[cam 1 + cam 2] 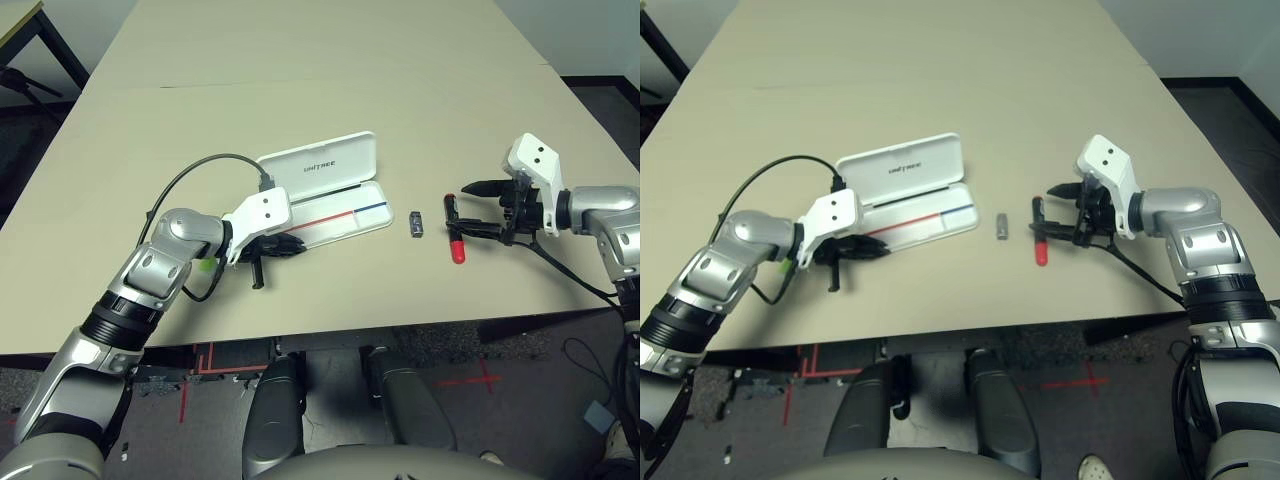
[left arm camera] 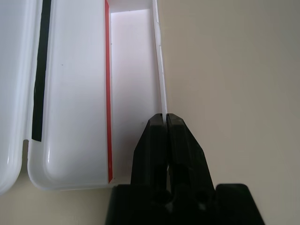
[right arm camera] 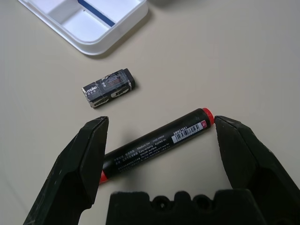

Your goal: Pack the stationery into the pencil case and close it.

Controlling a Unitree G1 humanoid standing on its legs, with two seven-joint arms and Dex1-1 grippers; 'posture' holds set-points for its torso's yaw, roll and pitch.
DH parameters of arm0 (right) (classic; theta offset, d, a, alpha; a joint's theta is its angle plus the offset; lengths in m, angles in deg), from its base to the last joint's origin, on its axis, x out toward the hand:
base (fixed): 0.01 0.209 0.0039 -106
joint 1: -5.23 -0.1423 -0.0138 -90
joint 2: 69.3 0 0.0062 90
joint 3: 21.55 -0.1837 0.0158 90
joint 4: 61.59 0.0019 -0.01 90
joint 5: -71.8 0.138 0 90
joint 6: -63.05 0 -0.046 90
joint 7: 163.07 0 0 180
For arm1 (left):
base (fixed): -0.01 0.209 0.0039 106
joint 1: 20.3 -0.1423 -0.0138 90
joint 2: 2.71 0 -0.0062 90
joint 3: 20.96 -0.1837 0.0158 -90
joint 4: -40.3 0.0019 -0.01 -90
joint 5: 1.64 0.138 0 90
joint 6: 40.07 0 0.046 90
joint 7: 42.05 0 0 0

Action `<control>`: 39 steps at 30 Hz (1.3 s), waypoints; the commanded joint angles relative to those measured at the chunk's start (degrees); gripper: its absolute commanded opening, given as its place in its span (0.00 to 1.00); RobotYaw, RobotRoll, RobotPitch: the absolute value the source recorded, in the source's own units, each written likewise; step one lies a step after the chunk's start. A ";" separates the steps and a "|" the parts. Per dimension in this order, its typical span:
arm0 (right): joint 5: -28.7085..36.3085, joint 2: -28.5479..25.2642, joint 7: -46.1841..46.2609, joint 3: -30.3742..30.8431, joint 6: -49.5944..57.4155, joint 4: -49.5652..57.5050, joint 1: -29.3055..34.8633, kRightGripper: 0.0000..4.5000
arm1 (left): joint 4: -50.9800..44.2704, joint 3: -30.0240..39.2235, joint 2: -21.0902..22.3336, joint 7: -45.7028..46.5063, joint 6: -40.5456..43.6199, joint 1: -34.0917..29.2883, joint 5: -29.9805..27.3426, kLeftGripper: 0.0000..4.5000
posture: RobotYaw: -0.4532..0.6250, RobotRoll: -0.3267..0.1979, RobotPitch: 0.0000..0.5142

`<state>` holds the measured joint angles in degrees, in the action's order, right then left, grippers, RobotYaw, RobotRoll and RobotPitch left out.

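My left claw (image 2: pixel 166 123) is pinched together on the front wall of the open pencil case (image 1: pixel 335 160), mid-tabletop. My right claw (image 3: pixel 161 129) gapes around the marker (image 3: pixel 154 143). Closing lengthwise could squirt it out toward the table's near edge.

Beige table (image 1: pixel 300 60), seam line across far part. Dark floor below w/ red tape marks (image 1: pixel 195 365). Second table corner (image 1: pixel 15 20) far left.

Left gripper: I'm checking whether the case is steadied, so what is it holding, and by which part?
The left gripper is shut on the pencil case, pinching the thin front wall of its open tray.
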<state>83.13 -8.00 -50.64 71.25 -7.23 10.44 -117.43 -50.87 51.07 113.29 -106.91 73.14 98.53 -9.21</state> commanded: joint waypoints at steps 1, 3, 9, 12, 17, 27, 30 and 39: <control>0.57 -0.90 -0.86 -0.39 0.82 0.97 0.44 1.00 | -1.69 -1.05 1.82 -3.26 -0.57 -0.81 0.38 0.01 | 0.34 0.62 0.39; 0.51 -0.89 -1.05 -0.28 0.84 0.86 0.29 1.00 | -3.15 -0.87 2.86 -4.18 -0.72 -1.38 0.27 0.01 | 0.35 0.62 0.39; 0.19 -0.42 -1.36 0.22 0.45 0.02 -0.34 1.00 | -8.14 0.47 6.90 -6.17 -2.76 -5.35 -0.47 0.01 | 0.36 0.62 0.39; 0.05 -0.04 -1.48 0.52 0.22 -0.40 -0.59 1.00 | -8.60 1.08 7.05 -6.31 -3.80 -6.52 -0.67 0.01 | 0.37 0.62 0.40; 0.07 0.58 -1.87 0.94 -0.01 -0.96 -1.19 1.00 | -8.16 1.59 5.99 -5.84 -5.19 -7.65 -1.01 0.01 | 0.38 0.62 0.40; -0.29 0.91 -2.21 1.45 -0.56 -1.78 -1.83 1.00 | -7.41 2.63 5.01 -4.35 -6.78 -8.52 -0.57 0.26 | 0.38 0.62 0.39; -0.47 1.04 -2.28 1.59 -0.97 -2.34 -2.06 1.00 | -8.11 2.99 5.28 -4.43 -6.64 -8.86 -1.00 0.50 | 0.38 0.62 0.39; -1.09 2.05 -2.59 1.82 -2.34 -4.19 -2.84 1.00 | -14.08 6.26 6.88 -5.25 -3.22 -11.09 -5.03 1.00 | 0.40 0.62 0.38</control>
<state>82.33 -6.04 -52.70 72.30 -8.96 7.30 -120.06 -62.90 56.12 119.34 -111.47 68.88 88.61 -12.58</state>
